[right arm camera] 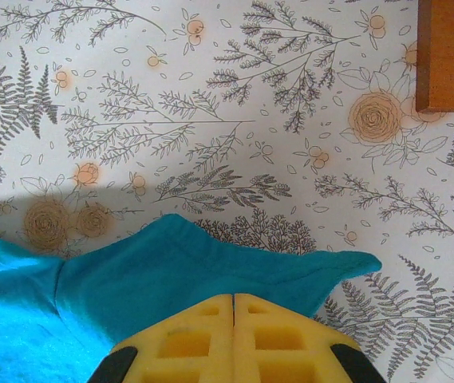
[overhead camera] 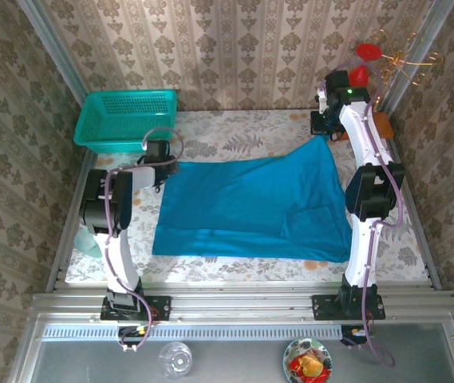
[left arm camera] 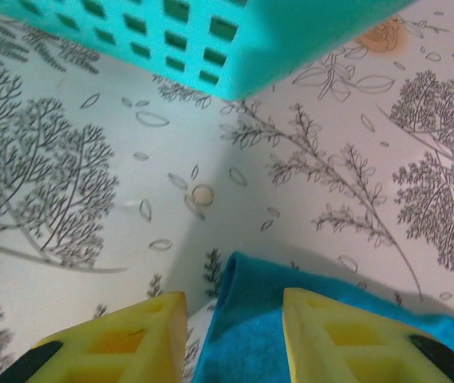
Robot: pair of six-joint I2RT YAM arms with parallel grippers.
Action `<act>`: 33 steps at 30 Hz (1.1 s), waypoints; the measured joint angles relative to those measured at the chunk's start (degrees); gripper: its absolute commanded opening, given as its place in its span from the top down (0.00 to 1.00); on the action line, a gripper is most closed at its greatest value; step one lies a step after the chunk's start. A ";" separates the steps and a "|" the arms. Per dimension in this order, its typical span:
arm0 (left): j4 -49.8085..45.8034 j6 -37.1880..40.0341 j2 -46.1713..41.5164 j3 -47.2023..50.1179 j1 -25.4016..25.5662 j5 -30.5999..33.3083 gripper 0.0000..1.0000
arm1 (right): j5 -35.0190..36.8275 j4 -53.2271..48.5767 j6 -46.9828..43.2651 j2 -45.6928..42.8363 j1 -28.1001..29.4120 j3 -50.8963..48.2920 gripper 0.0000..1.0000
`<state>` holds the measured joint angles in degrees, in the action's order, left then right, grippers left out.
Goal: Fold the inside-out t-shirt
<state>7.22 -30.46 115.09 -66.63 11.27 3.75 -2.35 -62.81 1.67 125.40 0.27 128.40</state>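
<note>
The inside-out t-shirt (overhead camera: 250, 203) lies spread flat as a wide teal-blue sheet across the middle of the flowered table. My left gripper (overhead camera: 165, 166) sits at its far left corner. In the left wrist view the yellow fingers (left arm camera: 143, 335) stand apart, and the shirt's rounded corner (left arm camera: 258, 335) lies between them, clear of the left finger, so my left gripper (left arm camera: 233, 297) is open. My right gripper (overhead camera: 328, 134) is at the far right corner, which is drawn up to a point. There the jaws (right arm camera: 233, 297) are pressed together on the shirt's edge (right arm camera: 171, 271).
A teal mesh basket (overhead camera: 127, 118) stands at the far left corner, its wall (left arm camera: 211, 40) just beyond my left fingers. A brown wooden block (right arm camera: 450, 52) lies beyond my right gripper. Red objects (overhead camera: 362, 60) hang at the back right. A glass (overhead camera: 175, 359) and a bowl (overhead camera: 307, 361) sit below the rail.
</note>
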 measured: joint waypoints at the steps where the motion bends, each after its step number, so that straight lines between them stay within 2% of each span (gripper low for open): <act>1: -0.61 0.00 0.59 -1.03 0.00 -0.13 0.64 | 0.00 0.00 0.00 0.00 0.00 0.00 1.00; 3: -1.81 -0.17 1.33 -2.62 0.00 -0.61 0.67 | 0.02 -0.02 -0.02 0.00 0.00 0.00 1.00; 13: -1.68 -0.72 1.88 -4.35 -0.07 -2.03 1.00 | 0.04 -0.15 -0.26 0.00 0.00 0.00 0.99; 23: -1.18 -0.42 -2.67 0.26 -1.68 -2.51 1.00 | 0.76 0.33 0.26 -0.50 0.00 -1.01 1.00; 33: 1.44 0.24 -11.87 6.54 -2.73 -4.07 1.00 | 1.14 7.10 4.31 -11.45 -1.05 -17.51 1.00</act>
<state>8.67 -30.22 103.22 -60.10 8.54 -0.32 -1.21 -55.70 5.98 113.95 -0.78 110.89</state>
